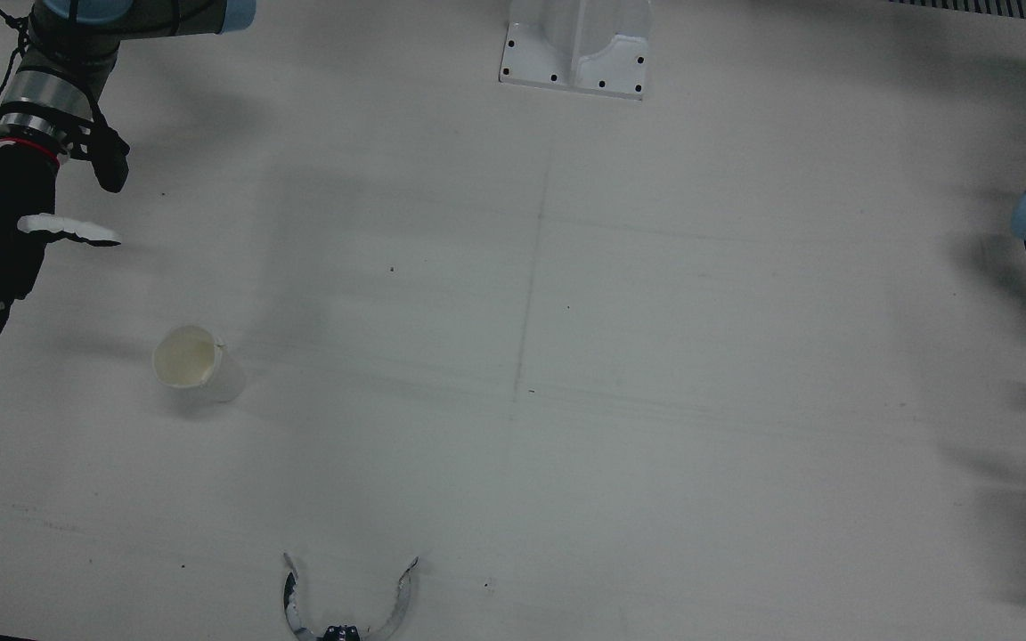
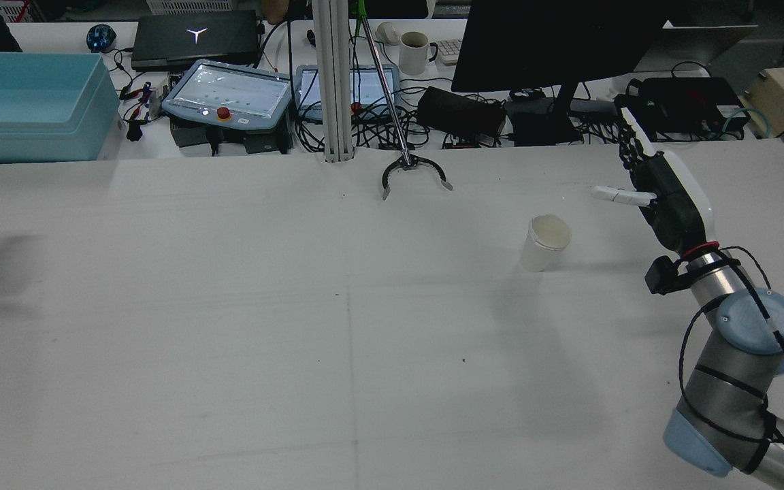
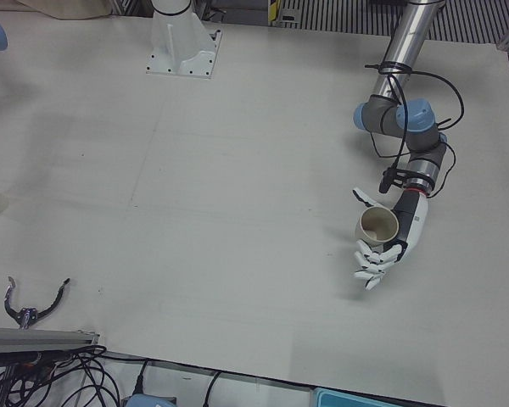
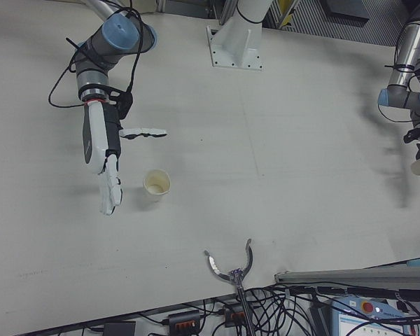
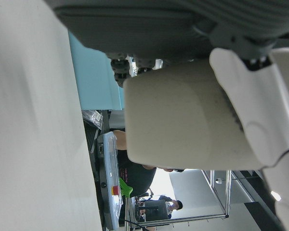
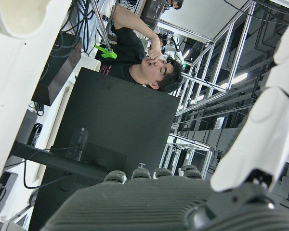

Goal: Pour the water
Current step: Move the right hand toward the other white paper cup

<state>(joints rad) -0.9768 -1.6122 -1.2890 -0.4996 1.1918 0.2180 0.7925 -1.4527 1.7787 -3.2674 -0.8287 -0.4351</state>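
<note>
the left hand (image 3: pixel 388 240) grips a paper cup (image 3: pixel 377 225), raised above the white table (image 3: pixel 237 186). the right hand (image 4: pixel 103 159) hangs flat with fingers spread, holding nothing, near a second paper cup (image 4: pixel 157 184) standing upright on the table. a reacher claw (image 4: pixel 231 266) lies well apart from that cup, by the table's operator-side edge.

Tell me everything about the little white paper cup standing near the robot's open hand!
The small white paper cup stands upright on the pale table, mouth open upward, cream-coloured inside with no water visible. Nothing touches it. The robot's right hand, black and white with fingers spread, hovers beside it, apart from it. A grabber tool's metal claw lies farther off near the table's edge.
</note>
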